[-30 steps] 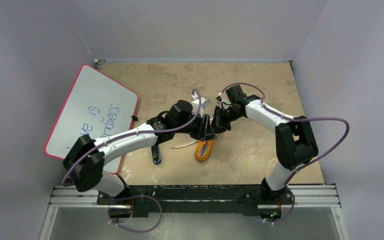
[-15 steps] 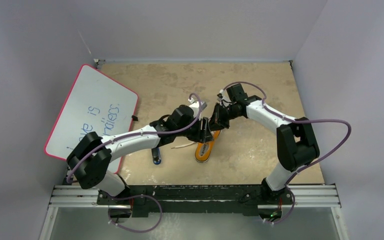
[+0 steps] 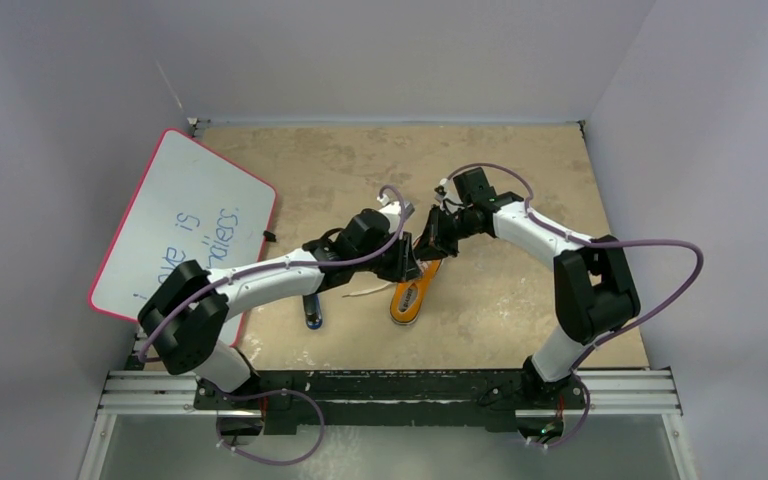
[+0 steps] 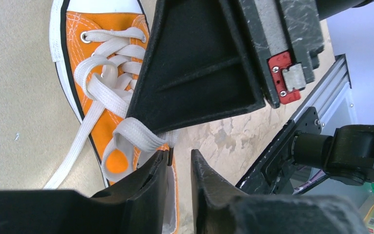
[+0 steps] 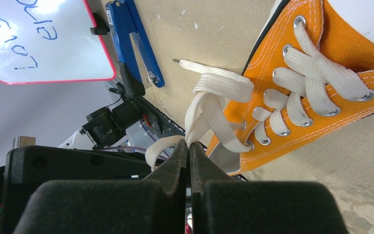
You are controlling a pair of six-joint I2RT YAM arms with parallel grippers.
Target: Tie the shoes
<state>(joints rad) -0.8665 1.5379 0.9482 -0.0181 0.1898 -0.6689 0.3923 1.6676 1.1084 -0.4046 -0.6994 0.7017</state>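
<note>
The orange sneaker (image 3: 409, 299) lies on the tan table near the front middle, with its white toe cap away from the arms. It also shows in the left wrist view (image 4: 95, 63) and the right wrist view (image 5: 331, 53). My right gripper (image 5: 189, 145) is shut on a loop of the white lace (image 5: 209, 97), pulled up off the shoe's open top. My left gripper (image 4: 179, 155) is open by a narrow gap with the lace's dark tip at its fingers. It sits just below the right gripper's finger (image 4: 195, 73) and the held lace loop (image 4: 136, 134). From above, both grippers (image 3: 412, 262) (image 3: 428, 248) meet over the shoe's middle.
A red-edged whiteboard (image 3: 185, 225) with blue writing lies at the left. A blue-and-black stapler (image 3: 312, 308) lies left of the shoe and shows in the right wrist view (image 5: 134, 41). A loose lace end (image 3: 365, 292) trails left. The metal rail (image 3: 390, 385) runs along the near edge.
Both grippers are over the shoe's middle and have shifted slightly. The right gripper still holds the lace, and the shoe has not moved.
</note>
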